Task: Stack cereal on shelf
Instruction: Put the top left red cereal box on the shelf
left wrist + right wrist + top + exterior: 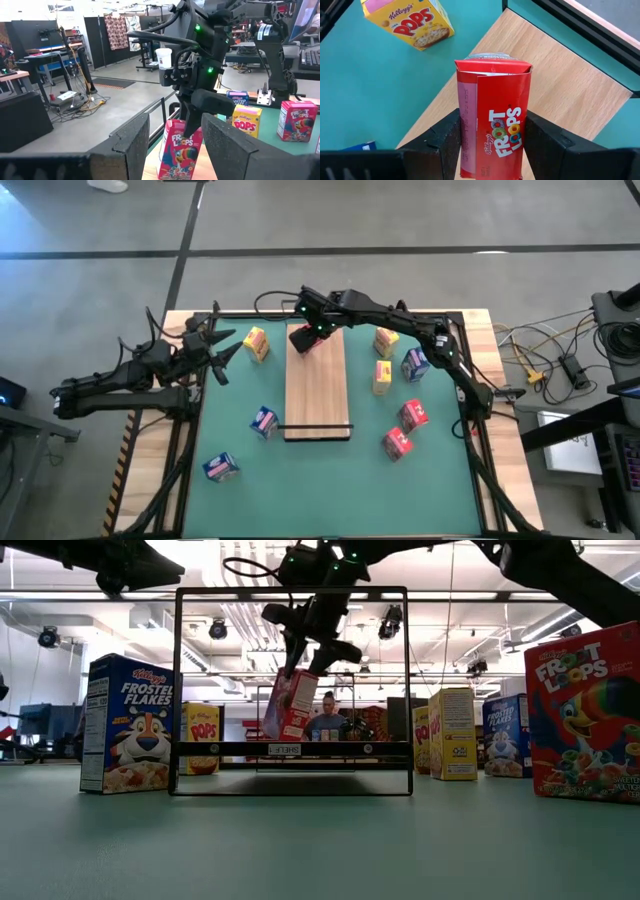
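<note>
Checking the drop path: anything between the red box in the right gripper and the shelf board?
Nothing visible. The right gripper holds the red box tilted over the far end of the shelf, and the board below it is bare. The nearest yellow box lies off the board on the mat.

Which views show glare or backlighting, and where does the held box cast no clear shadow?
Low view: bright ceiling lights backlight the right gripper and its red Froot Loops box. Right wrist view: even light, no clear shadow on the shelf. High view: flat, soft lighting.
</note>
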Tool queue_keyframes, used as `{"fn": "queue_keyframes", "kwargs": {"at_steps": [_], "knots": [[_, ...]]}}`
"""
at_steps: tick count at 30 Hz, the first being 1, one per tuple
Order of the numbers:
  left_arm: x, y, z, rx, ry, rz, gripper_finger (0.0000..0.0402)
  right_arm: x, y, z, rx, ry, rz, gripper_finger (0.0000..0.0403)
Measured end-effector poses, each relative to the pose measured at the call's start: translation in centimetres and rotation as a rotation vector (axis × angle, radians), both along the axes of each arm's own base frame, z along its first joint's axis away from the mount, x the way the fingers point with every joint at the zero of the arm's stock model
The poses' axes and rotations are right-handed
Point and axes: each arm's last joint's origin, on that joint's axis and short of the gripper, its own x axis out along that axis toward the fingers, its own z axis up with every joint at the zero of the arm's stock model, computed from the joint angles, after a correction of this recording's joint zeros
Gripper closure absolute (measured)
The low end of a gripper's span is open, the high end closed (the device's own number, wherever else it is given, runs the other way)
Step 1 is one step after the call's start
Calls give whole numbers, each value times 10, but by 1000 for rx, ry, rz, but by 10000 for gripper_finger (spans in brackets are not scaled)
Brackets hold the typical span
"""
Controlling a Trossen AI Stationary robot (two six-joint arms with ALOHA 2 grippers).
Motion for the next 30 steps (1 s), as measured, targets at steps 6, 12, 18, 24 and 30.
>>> {"fn": "queue_keyframes", "kwargs": {"at_steps": [6, 12, 18, 24, 30], "knots": [[0, 0, 0, 0, 0, 0, 237, 0, 0, 0, 13, -4, -23, 227], [0, 0, 0, 0, 0, 0, 237, 0, 1, 0, 16, -2, -28, 214], [0, 0, 0, 14, 9, 0, 237, 0, 2, 0, 24, -6, -40, 180], [0, 0, 0, 15, 10, 0, 237, 0, 2, 0, 24, -7, -40, 156], [0, 0, 0, 15, 10, -1, 237, -5, 2, 13, 16, -36, -43, 149]]}}
